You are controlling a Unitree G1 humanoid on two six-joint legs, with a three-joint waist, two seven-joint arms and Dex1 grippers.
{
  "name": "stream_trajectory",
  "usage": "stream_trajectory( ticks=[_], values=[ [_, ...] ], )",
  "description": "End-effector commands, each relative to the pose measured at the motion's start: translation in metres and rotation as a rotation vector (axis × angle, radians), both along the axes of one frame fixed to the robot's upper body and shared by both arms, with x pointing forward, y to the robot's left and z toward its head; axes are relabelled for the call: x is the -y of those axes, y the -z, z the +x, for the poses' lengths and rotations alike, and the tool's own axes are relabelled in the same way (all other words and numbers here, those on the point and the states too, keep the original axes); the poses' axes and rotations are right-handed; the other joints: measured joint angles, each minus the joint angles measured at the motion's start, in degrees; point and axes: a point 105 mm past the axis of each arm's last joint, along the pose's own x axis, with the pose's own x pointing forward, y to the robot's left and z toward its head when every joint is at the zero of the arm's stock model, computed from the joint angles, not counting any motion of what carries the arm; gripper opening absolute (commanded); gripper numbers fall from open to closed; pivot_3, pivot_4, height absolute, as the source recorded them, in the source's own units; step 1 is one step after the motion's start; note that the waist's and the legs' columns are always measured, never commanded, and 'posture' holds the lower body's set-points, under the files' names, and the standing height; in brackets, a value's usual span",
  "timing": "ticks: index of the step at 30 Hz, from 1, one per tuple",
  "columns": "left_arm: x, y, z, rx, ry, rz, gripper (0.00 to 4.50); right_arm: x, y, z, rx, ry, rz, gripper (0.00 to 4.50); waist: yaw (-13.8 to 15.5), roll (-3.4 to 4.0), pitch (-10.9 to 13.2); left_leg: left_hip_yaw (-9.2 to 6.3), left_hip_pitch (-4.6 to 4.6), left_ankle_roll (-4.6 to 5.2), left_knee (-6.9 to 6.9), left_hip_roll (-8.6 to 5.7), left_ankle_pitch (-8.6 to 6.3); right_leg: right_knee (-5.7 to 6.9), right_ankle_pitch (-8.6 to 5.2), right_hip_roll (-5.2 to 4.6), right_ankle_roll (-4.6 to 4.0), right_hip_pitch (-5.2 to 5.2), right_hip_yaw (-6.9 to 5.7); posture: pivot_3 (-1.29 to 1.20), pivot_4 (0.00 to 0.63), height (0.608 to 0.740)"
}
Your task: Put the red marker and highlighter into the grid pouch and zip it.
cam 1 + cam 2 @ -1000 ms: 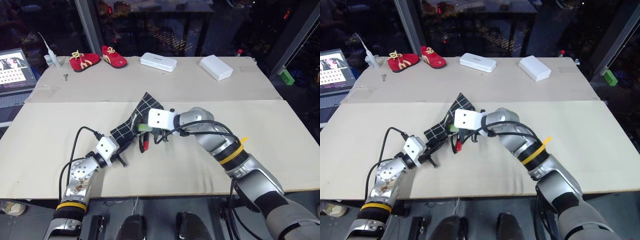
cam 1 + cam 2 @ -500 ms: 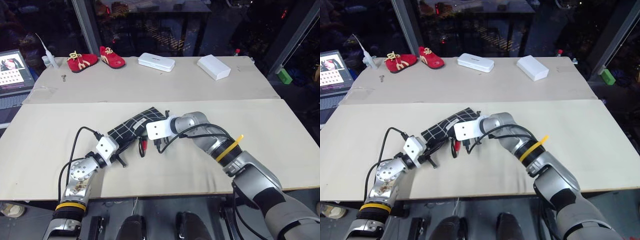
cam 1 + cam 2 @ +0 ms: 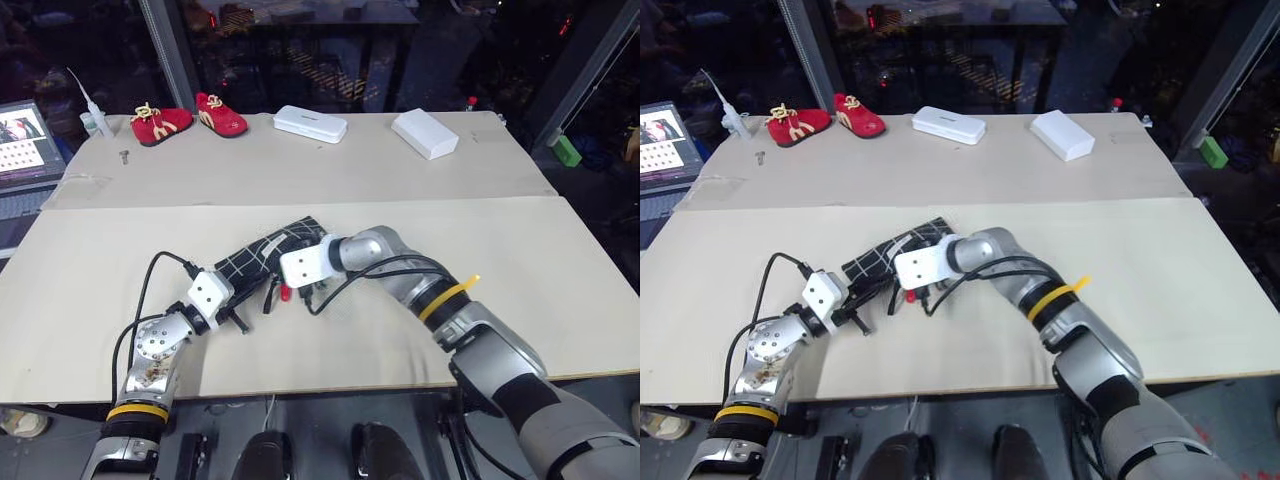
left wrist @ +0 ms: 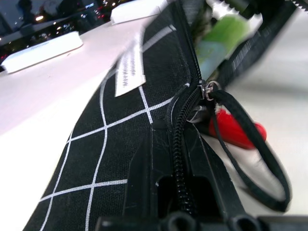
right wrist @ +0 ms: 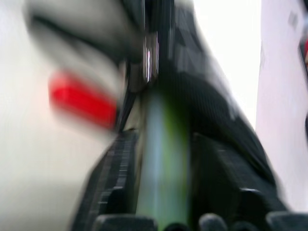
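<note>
The grid pouch is held slanted over the table, black with white lines and a white label. My left gripper is shut on the pouch's near corner, at the end of its zipper. The mouth gapes past the zipper slider, and the black pull loop hangs out. The lime-green highlighter sits in that opening, in line with my right gripper, which is at the pouch's mouth under its white wrist block. The red marker lies on the table beside the mouth, with its red end showing.
At the back of the table are a pair of red shoes and two white cases. A laptop stands off the left edge. A small green block sits beyond the right corner.
The pouch's far end, raised a second ago, has come down some. My right gripper has moved left and rolled at the pouch's mouth. The left gripper has kept still.
</note>
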Motion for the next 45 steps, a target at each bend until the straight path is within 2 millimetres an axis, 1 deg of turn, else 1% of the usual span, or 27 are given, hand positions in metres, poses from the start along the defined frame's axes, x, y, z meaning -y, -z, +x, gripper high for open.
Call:
stream_trajectory(
  ticks=[1, 2, 3, 5, 8, 12, 13, 15, 16, 20, 23, 26, 27, 29, 31, 32, 33, 34, 36, 41, 43, 45],
  values=[
    [0.005, -0.016, 0.0, 0.06, 0.015, -0.022, 0.0, 0.001, -0.028, 0.009, 0.055, 0.012, 0.079, 3.87, 0.3, 0.0, 0.0, 0.01, 0.0, 0.0, 0.0, -0.01, 0.0, 0.0, 0.0, -0.02, 0.0, 0.01, 0.0, 0.0, 0.15, 0.74],
    [0.004, -0.018, 0.001, 0.061, 0.008, -0.037, 0.0, 0.005, -0.029, 0.012, 0.062, 0.027, 0.075, 4.25, 0.4, 0.0, 0.0, 0.01, 0.0, -0.01, 0.0, -0.03, 0.0, -0.02, 0.0, -0.04, 0.0, 0.02, 0.0, 0.0, 0.15, 0.74],
    [0.003, -0.021, 0.003, 0.064, -0.004, -0.061, 0.0, 0.009, -0.031, 0.015, 0.068, 0.043, 0.078, 4.44, 0.4, 0.0, 0.0, 0.01, 0.01, -0.01, 0.01, -0.04, 0.0, -0.03, 0.0, -0.05, 0.0, 0.03, 0.0, 0.0, 0.15, 0.74],
    [0.0, -0.025, 0.005, 0.067, -0.026, -0.099, 0.0, 0.016, -0.036, 0.019, 0.061, 0.061, 0.089, 4.44, 0.5, 0.0, 0.0, 0.0, 0.01, -0.01, 0.01, -0.05, 0.0, -0.04, 0.0, -0.07, 0.0, 0.04, 0.0, 0.0, 0.15, 0.74],
    [0.0, -0.025, 0.004, 0.064, -0.031, -0.105, 0.0, 0.025, -0.048, 0.017, 0.02, 0.063, 0.135, 4.44, 0.5, 0.0, 0.0, -0.02, -0.01, -0.01, 0.0, -0.04, 0.0, -0.04, 0.0, -0.04, 0.0, 0.03, -0.01, 0.0, 0.15, 0.74],
    [0.0, -0.023, 0.002, 0.055, -0.035, -0.105, 0.0, 0.044, -0.069, 0.005, -0.132, 0.039, 0.216, 4.44, 0.5, 0.0, 0.0, -0.04, -0.03, 0.0, 0.0, -0.03, 0.0, -0.04, 0.0, -0.03, 0.0, 0.03, -0.01, 0.0, 0.15, 0.74],
    [-0.002, -0.024, 0.003, 0.055, -0.047, -0.119, 0.0, 0.05, -0.079, 0.002, -0.19, 0.042, 0.279, 4.44, 0.4, 0.0, 0.0, -0.03, -0.03, 0.0, 0.0, -0.02, 0.0, -0.05, 0.0, -0.03, 0.0, 0.03, -0.01, 0.0, 0.15, 0.74],
    [-0.005, -0.027, 0.005, 0.054, -0.068, -0.15, 0.0, 0.057, -0.091, 0.0, -0.24, 0.051, 0.347, 4.44, 0.4, 0.0, 0.0, -0.06, -0.01, 0.0, 0.0, -0.02, 0.0, -0.06, 0.01, -0.03, -0.01, 0.04, 0.0, 0.0, 0.15, 0.74],
    [-0.006, -0.029, 0.007, 0.052, -0.08, -0.174, 0.0, 0.059, -0.092, 0.001, -0.243, 0.064, 0.354, 4.44, 0.4, 0.0, 0.0, -0.07, 0.0, 0.0, 0.0, -0.02, 0.0, -0.05, 0.01, -0.04, -0.01, 0.04, 0.0, 0.0, 0.15, 0.74],
    [-0.008, -0.034, 0.01, 0.049, -0.097, -0.217, 0.0, 0.06, -0.078, 0.001, -0.241, 0.09, 0.311, 4.44, 0.4, 0.0, 0.0, -0.06, 0.07, 0.0, 0.0, -0.01, 0.0, -0.1, 0.01, -0.03, -0.01, 0.06, 0.01, 0.0, 0.15, 0.74],
    [-0.008, -0.037, 0.011, 0.048, -0.101, -0.243, 0.0, 0.059, -0.077, 0.001, -0.243, 0.099, 0.314, 4.44, 0.4, 0.0, 0.0, -0.05, 0.07, 0.0, 0.0, -0.01, 0.0, -0.1, 0.0, -0.02, -0.01, 0.05, 0.01, 0.0, 0.15, 0.74],
    [-0.009, -0.04, 0.013, 0.033, -0.122, -0.286, 0.0, 0.061, -0.081, 0.003, -0.249, 0.119, 0.331, 4.44, 0.5, 0.0, 0.0, -0.04, 0.03, 0.0, 0.0, -0.03, 0.0, -0.07, 0.0, -0.03, -0.01, 0.04, 0.02, 0.0, 0.15, 0.74],
    [-0.01, -0.041, 0.013, 0.03, -0.128, -0.301, 0.0, 0.063, -0.084, 0.002, -0.285, 0.125, 0.352, 4.44, 0.5, 0.0, 0.0, -0.04, 0.03, 0.0, 0.0, -0.03, 0.0, -0.07, 0.0, -0.03, -0.01, 0.04, 0.02, 0.0, 0.15, 0.74],
    [-0.013, -0.044, 0.015, 0.013, -0.148, -0.333, 0.0, 0.066, -0.089, -0.014, -0.422, 0.09, 0.396, 4.44, 0.5, 0.0, 0.0, -0.05, 0.0, 0.0, 0.0, -0.03, 0.0, -0.07, 0.01, -0.03, -0.01, 0.04, 0.02, 0.0, 0.15, 0.74],
    [-0.015, -0.045, 0.016, 0.008, -0.16, -0.343, 0.0, 0.069, -0.091, -0.023, -0.512, 0.088, 0.422, 4.44, 0.6, 0.0, 0.0, -0.13, -0.04, 0.0, 0.0, -0.02, 0.0, -0.06, 0.01, -0.03, -0.01, 0.04, -0.02, 0.0, 0.15, 0.74],
    [-0.017, -0.045, 0.015, 0.01, -0.168, -0.334, 0.0, 0.074, -0.085, -0.029, -0.589, 0.125, 0.423, 4.44, 0.7, -0.01, 0.0, -0.13, -0.04, 0.0, 0.0, -0.02, 0.0, -0.05, 0.01, -0.03, -0.01, 0.04, -0.03, 0.0, 0.15, 0.74],
    [-0.022, -0.045, 0.015, 0.011, -0.182, -0.328, 0.0, 0.077, -0.079, -0.035, -0.726, 0.19, 0.45, 4.44, 0.7, -0.01, 0.0, -0.16, -0.04, 0.0, 0.0, -0.02, 0.0, -0.07, 0.01, -0.04, -0.01, 0.06, -0.05, 0.0, 0.15, 0.74],
    [-0.025, -0.045, 0.014, 0.012, -0.191, -0.324, 0.0, 0.079, -0.074, -0.04, -0.823, 0.235, 0.461, 4.44, 0.7, -0.01, 0.0, -0.21, -0.03, 0.0, 0.0, -0.02, -0.01, -0.08, 0.01, -0.05, -0.01, 0.12, -0.1, 0.0, 0.15, 0.74],
    [-0.029, -0.042, 0.013, 0.008, -0.203, -0.309, 0.0, 0.078, -0.064, -0.044, -0.925, 0.349, 0.481, 4.44, 0.8, -0.02, 0.0, -0.25, -0.02, 0.0, 0.0, -0.01, -0.01, -0.09, 0.01, -0.09, -0.02, 0.14, -0.12, 0.0, 0.15, 0.74],
    [-0.032, -0.038, 0.01, 0.001, -0.21, -0.286, 0.0, 0.074, -0.033, -0.028, -0.957, 0.644, 0.528, 4.44, 0.4, -0.01, 0.0, -0.18, 0.12, -0.01, 0.0, -0.01, -0.01, -0.12, -0.03, -0.14, -0.15, 0.08, -0.03, 0.0, 0.15, 0.74],
    [-0.032, -0.037, 0.01, 0.0, -0.208, -0.275, 0.0, 0.071, -0.026, -0.024, -0.955, 0.691, 0.529, 4.44, 0.5, -0.02, 0.0, -0.2, 0.12, -0.01, 0.0, -0.01, -0.01, -0.1, -0.05, -0.09, -0.18, 0.06, -0.04, 0.0, 0.15, 0.74],
    [-0.032, -0.037, 0.011, 0.0, -0.209, -0.271, 0.0, 0.063, -0.024, -0.019, -0.96, 0.728, 0.549, 4.44, 0.5, -0.02, 0.0, -0.21, 0.06, -0.01, 0.0, -0.03, -0.01, -0.11, -0.06, -0.06, -0.18, 0.02, -0.05, 0.0, 0.15, 0.74]
  ],
)
